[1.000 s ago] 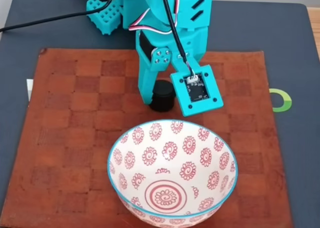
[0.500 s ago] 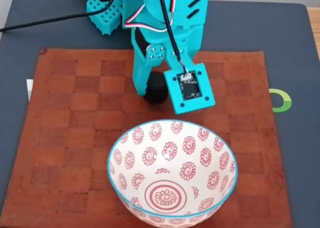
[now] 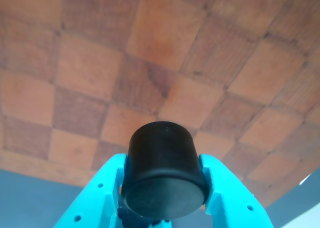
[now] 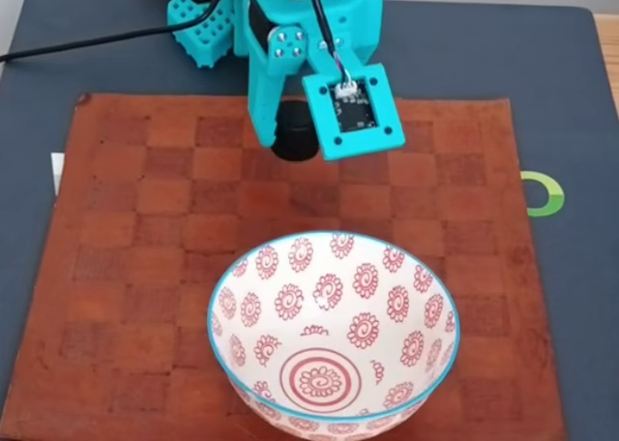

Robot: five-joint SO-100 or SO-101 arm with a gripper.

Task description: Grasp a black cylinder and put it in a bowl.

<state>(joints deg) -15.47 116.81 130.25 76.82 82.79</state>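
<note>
Sitting on the dark bench [image 4: 580,122] is a brown checkered mat [image 4: 126,267], and the big white bowl [image 4: 334,333] with red flowers and a turquoise rim rests on the mat's near half in the fixed view. Up near the mat's far edge, the teal gripper [image 3: 165,188] is clamped on the black cylinder [image 3: 165,175], one finger on each side, holding it clear of the mat and well apart from the bowl.

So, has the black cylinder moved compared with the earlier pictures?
Yes. In the fixed view the black cylinder, clamped in the gripper, has gone toward the picture's top, farther from the bowl.
</note>
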